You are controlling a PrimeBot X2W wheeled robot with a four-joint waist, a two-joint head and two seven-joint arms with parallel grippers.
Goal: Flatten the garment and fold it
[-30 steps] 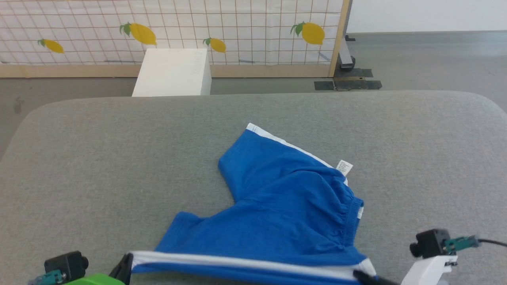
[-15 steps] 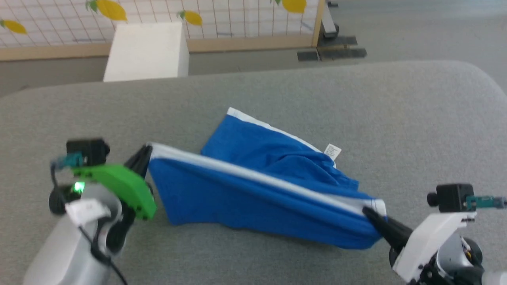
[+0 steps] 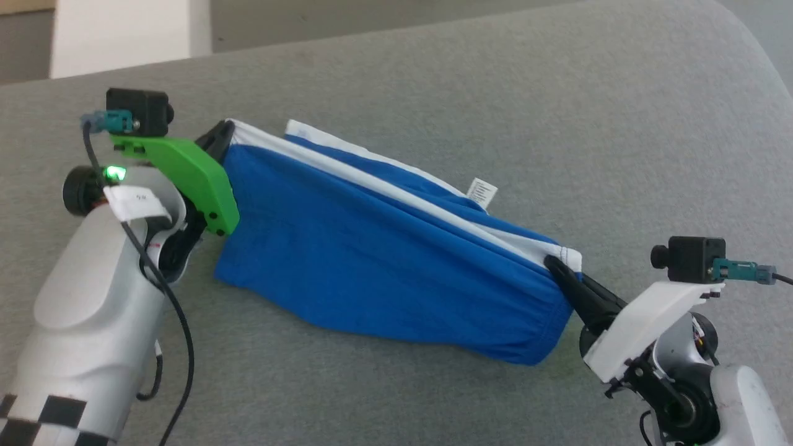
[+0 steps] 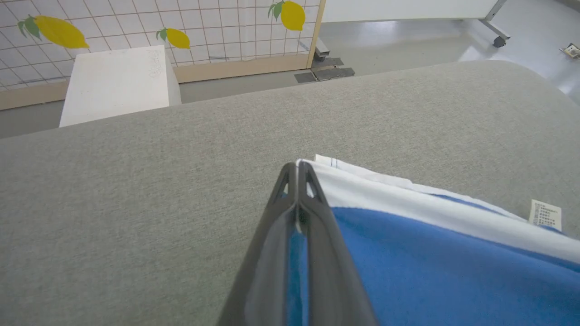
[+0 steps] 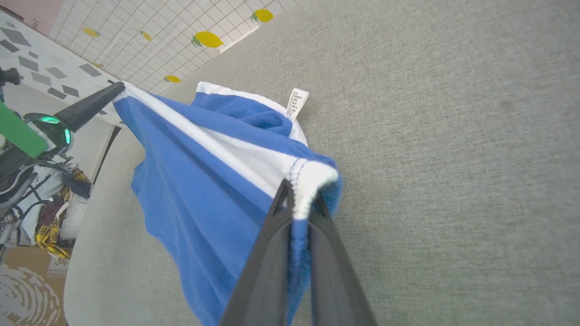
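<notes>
Your left end effector (image 3: pixel 226 133) pinches the hem end of the white side stripe (image 3: pixel 384 184) and your right end effector (image 3: pixel 553 265) the waistband end, so the blue shorts (image 3: pixel 372 260) hang taut between them. Spread wider and a thin pinch could slip, dropping the cloth crumpled.

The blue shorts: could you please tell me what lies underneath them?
The grey fabric surface shows all around the blue shorts, and their white tag pokes out behind. What lies directly beneath is covered.
</notes>
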